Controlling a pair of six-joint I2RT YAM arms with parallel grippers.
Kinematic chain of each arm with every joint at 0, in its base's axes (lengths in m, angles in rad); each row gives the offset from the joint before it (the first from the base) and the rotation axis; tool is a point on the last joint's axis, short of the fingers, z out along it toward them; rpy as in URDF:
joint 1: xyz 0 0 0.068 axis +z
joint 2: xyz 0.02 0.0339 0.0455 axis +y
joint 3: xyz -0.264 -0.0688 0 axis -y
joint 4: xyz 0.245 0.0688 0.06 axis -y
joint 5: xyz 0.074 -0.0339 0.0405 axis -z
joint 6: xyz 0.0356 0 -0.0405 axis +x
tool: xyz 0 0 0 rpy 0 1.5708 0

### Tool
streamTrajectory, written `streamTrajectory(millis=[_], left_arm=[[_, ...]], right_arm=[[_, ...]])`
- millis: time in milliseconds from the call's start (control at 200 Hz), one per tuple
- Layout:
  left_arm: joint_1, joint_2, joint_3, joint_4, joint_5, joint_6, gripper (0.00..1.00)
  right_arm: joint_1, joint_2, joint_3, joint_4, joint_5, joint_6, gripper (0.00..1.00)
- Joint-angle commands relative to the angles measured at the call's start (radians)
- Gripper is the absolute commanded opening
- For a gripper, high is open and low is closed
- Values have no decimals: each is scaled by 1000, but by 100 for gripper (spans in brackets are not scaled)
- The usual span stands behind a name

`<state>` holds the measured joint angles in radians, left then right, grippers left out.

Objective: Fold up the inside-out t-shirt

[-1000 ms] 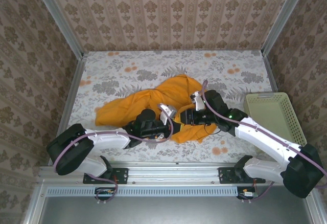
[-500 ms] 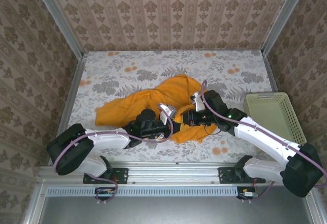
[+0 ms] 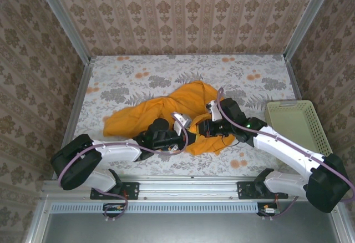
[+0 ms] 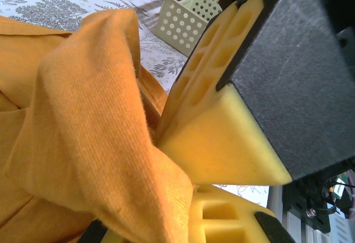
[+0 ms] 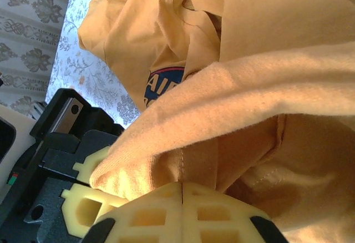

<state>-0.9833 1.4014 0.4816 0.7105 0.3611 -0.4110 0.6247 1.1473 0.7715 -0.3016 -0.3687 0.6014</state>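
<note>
the floral table (image 3: 138,76) is spread beneath both arms. the mustard-orange inside-out t-shirt (image 3: 161,112) is heaped on it, crumpled, lying under and beyond both grippers, which are met at its near edge. the cream mesh basket (image 3: 291,122) is set well to the right of the right gripper (image 3: 202,127), apart from the cloth. a fold is pinched between the closed foam fingers of the right gripper, and another fold is clamped by the left gripper (image 3: 186,137). dark lettering (image 5: 163,82) is seen just beyond the right fingers.
</note>
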Motion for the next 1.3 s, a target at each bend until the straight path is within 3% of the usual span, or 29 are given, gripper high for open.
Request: streamTrajectory(millis=[0, 170, 465, 620, 715, 810, 995, 1290], left_arm=[[-9, -16, -5, 11, -23, 28, 7], [1, -14, 29, -91, -67, 37, 14], [35, -37, 100, -268, -105, 30, 50], [161, -146, 75, -389, -172, -26, 58], [259, -211, 110, -579, -279, -43, 61], [316, -213, 193, -762, -358, -28, 66], [323, -59, 371, -969, -349, -51, 67], [215, 227, 527, -968, -285, -167, 67]], right_arm=[[6, -26, 38, -98, 67, -27, 0], [6, -115, 93, -301, 256, -103, 0], [0, -260, 150, -507, 460, -140, 0], [-12, -331, 206, -678, 753, -52, 0], [-40, -395, 212, -736, 870, 30, 0], [-66, -433, 167, -719, 859, 74, 0], [-70, -411, 41, -649, 769, 157, 0], [-79, -374, -70, -604, 744, 213, 0]])
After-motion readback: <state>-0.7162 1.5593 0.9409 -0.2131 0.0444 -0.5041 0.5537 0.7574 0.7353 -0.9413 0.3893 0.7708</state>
